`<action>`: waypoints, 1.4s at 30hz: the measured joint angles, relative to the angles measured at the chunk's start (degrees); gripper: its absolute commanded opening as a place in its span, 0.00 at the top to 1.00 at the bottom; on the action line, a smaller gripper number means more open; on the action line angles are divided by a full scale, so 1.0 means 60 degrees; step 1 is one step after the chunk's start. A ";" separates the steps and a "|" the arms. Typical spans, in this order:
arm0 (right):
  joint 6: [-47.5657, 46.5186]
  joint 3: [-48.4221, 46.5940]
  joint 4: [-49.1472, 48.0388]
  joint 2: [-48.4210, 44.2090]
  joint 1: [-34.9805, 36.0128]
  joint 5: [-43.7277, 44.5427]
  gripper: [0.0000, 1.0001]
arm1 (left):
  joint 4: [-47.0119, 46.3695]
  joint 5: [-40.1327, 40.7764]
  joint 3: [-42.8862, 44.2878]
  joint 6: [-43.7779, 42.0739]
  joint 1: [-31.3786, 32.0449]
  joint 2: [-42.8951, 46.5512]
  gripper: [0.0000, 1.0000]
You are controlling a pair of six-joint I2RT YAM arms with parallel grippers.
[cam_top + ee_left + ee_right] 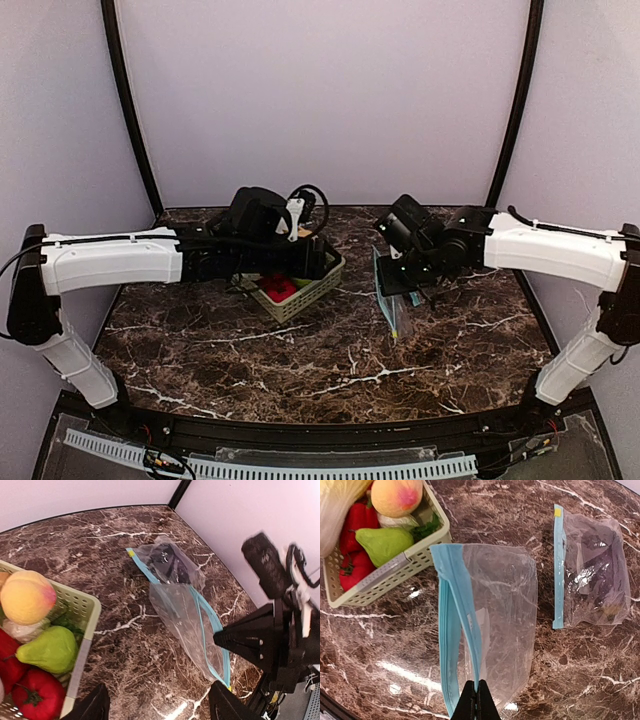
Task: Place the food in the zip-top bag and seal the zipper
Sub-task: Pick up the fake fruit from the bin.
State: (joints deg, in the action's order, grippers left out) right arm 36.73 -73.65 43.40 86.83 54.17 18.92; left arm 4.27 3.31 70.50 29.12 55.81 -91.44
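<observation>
By the basket [89, 611], left gripper [160, 702] hangs apart; I'd grab the peach [27, 596] squarely while right gripper [476, 702] pinches the zip-top bag [495, 625].

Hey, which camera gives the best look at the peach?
Left wrist: the peach shows nearly whole and large in the basket. Right wrist crops the peach at the top edge. In the top view the left arm hides it.

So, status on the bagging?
Left fingers open, empty. Right fingers shut on clear blue-zipper bag, nothing inside. Orange-yellow peach, green fruit in cream basket. Second bag holds dark eggplant.
</observation>
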 measured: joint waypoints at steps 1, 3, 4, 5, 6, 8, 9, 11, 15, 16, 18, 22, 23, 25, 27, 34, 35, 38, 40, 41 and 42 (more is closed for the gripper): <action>-0.0007 -0.0007 0.0084 0.0120 -0.0015 0.0004 1.00 | 0.0171 -0.0069 0.0087 -0.0036 -0.0244 0.0120 0.32; -0.0011 -0.0044 0.0244 0.0423 -0.0047 0.0004 1.00 | 0.0419 -0.0091 0.0117 -0.0073 -0.0616 0.0233 0.32; -0.0011 -0.0066 0.0295 0.0535 -0.0062 0.0000 1.00 | 0.0546 -0.0109 0.0117 -0.0073 -0.0827 0.0244 0.31; -0.0011 -0.0084 0.0321 0.0616 -0.0069 -0.0004 1.00 | 0.0627 -0.0127 0.0102 -0.0073 -0.1009 0.0240 0.32; -0.0015 -0.0120 0.0346 0.0699 -0.0076 -0.0007 1.00 | 0.0729 -0.0146 0.0076 -0.0073 -0.1180 0.0226 0.31; -0.0044 -0.0197 0.0372 0.0820 -0.0084 -0.0015 1.00 | 0.0892 -0.0160 0.0055 -0.0087 -0.1479 0.0175 0.32; -0.0055 -0.0251 0.0379 0.0852 -0.0087 -0.0029 1.00 | 0.0951 -0.0160 0.0055 -0.0109 -0.1621 0.0113 0.32; -0.0098 -0.0324 0.0372 0.0871 -0.0095 -0.0058 1.00 | 0.1005 -0.0171 0.0058 -0.0182 -0.1821 -0.0051 0.32; -0.0153 -0.0408 0.0346 0.0871 -0.0138 -0.0178 1.00 | 0.1184 -0.0215 0.0251 -0.0492 -0.2062 -0.0678 0.32; -0.0160 -0.0408 0.0346 0.0867 -0.0153 -0.0197 1.00 | 0.1264 -0.0222 0.0361 -0.0583 -0.2084 -0.0874 0.32; -0.0168 -0.0408 0.0346 0.0867 -0.0189 -0.0226 1.00 | 0.1541 -0.0222 0.0692 -0.0790 -0.2102 -0.1293 0.32; -0.0178 -0.0404 0.0331 0.0867 -0.0229 -0.0291 1.00 | 0.1807 -0.0222 0.1147 -0.1144 -0.2167 -0.1891 0.29; -0.0178 -0.0404 0.0324 0.0867 -0.0229 -0.0306 1.00 | 0.1869 -0.0222 0.1206 -0.1209 -0.2186 -0.1982 0.29; -0.0182 -0.0401 0.0302 0.0867 -0.0229 -0.0364 1.00 | 0.1985 -0.0229 0.1260 -0.1330 -0.2248 -0.2109 0.28; -0.0182 -0.0401 0.0280 0.0863 -0.0229 -0.0393 1.00 | 0.2047 -0.0211 0.1279 -0.1410 -0.2288 -0.2160 0.27; -0.0186 -0.0328 0.0211 0.0849 -0.0233 -0.0441 1.00 | 0.2076 0.0073 0.1279 -0.1563 -0.2473 -0.2175 0.25; -0.0186 -0.0317 0.0200 0.0845 -0.0233 -0.0441 1.00 | 0.2076 0.0120 0.1279 -0.1566 -0.2503 -0.2178 0.25; -0.0182 -0.0251 0.0182 0.0812 -0.0233 -0.0444 1.00 | 0.2029 0.0131 0.1279 -0.1534 -0.2550 -0.2215 0.23; -0.0182 -0.0200 0.0157 0.0790 -0.0233 -0.0448 1.00 | 0.1945 0.0080 0.1257 -0.1446 -0.2568 -0.2244 0.23; -0.0182 -0.0178 0.0131 0.0790 -0.0233 -0.0452 1.00 | 0.1869 0.0033 0.1209 -0.1370 -0.2575 -0.2251 0.23; -0.0182 -0.0157 0.0113 0.0790 -0.0237 -0.0466 1.00 | 0.1800 -0.0011 0.1162 -0.1286 -0.2579 -0.2259 0.23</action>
State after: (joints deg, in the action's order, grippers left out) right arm 35.64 -74.59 44.07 91.57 52.75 16.12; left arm 15.07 3.25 77.47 21.41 40.34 -104.99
